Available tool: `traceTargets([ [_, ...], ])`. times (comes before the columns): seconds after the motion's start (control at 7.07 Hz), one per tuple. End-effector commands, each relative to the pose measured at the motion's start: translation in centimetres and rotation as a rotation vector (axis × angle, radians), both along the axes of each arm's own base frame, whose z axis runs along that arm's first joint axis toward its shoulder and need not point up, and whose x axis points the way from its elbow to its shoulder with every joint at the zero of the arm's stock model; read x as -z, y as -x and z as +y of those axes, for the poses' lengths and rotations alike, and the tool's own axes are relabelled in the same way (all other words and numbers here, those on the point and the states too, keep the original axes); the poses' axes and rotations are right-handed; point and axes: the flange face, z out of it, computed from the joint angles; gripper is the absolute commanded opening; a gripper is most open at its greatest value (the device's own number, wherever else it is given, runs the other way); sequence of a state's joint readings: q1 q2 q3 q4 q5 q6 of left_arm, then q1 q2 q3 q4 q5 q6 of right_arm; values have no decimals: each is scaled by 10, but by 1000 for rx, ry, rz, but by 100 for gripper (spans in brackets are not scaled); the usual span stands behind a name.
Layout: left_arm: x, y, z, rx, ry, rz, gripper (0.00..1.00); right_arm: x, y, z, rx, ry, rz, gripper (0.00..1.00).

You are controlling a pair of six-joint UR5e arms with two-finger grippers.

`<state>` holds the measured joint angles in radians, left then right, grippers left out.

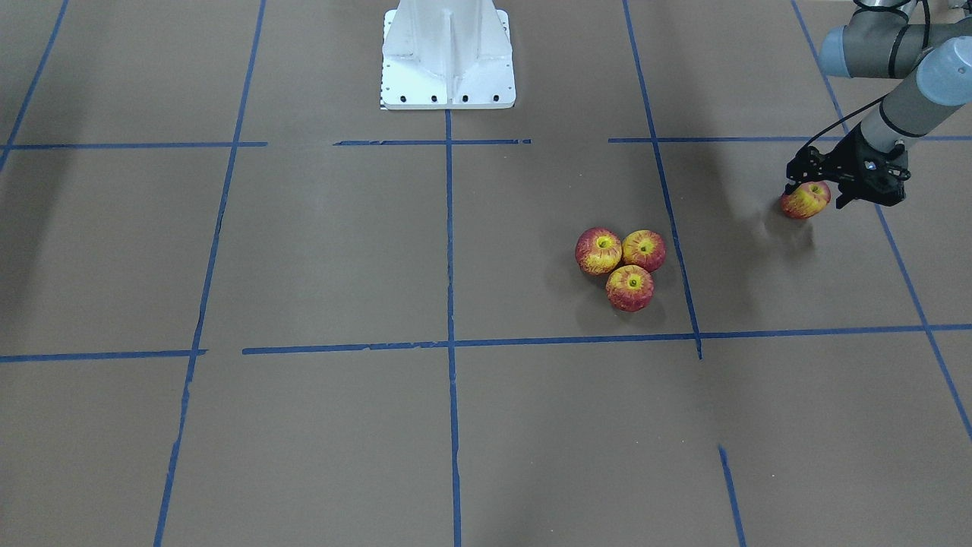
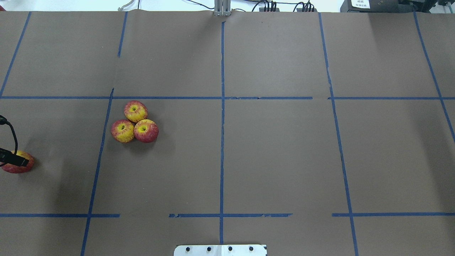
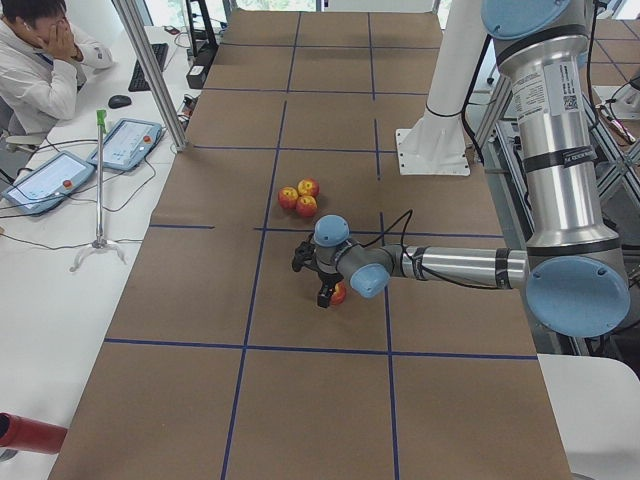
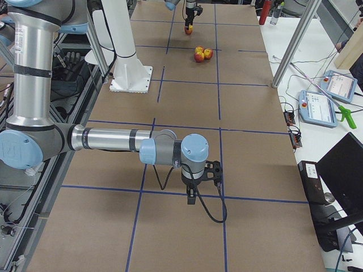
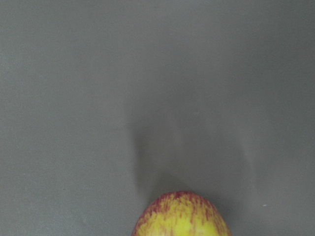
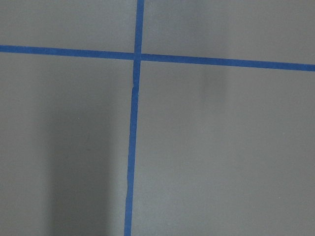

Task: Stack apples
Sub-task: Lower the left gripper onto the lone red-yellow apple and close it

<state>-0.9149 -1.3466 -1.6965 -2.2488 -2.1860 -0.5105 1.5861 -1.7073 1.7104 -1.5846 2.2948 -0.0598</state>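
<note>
Three apples [image 1: 629, 288] lie touching in a tight triangle, stem dimples up, on the brown table; they also show in the overhead view [image 2: 135, 111]. A fourth apple [image 1: 803, 203] sits between the black fingers of my left gripper [image 1: 814, 191], which is open around it close to the table surface, off to the robot's left of the cluster. That apple shows at the overhead view's left edge [image 2: 19, 167] and at the bottom of the left wrist view [image 5: 181, 216]. My right gripper [image 4: 195, 192] hangs well above the table's other end; it is open.
The white robot base [image 1: 448, 61] stands at the table's robot-side edge. Blue tape lines [image 2: 222, 106] divide the brown table. Metal posts [image 3: 150, 70], tablets [image 3: 125, 145] and a seated person [image 3: 40, 60] are on the operators' side.
</note>
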Motion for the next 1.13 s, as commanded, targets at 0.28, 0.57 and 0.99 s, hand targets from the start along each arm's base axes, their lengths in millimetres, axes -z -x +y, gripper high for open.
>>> traceTargets([
  [0.28, -9, -24, -4, -38, 5, -7, 100, 0, 0, 0, 0, 0, 0, 100],
  [0.57, -11, -23, -2, -40, 10, -11, 96, 0, 0, 0, 0, 0, 0, 100],
  [0.99, 1, -20, -2, -31, -1, 3, 0, 0, 0, 0, -1, 1, 0, 100],
])
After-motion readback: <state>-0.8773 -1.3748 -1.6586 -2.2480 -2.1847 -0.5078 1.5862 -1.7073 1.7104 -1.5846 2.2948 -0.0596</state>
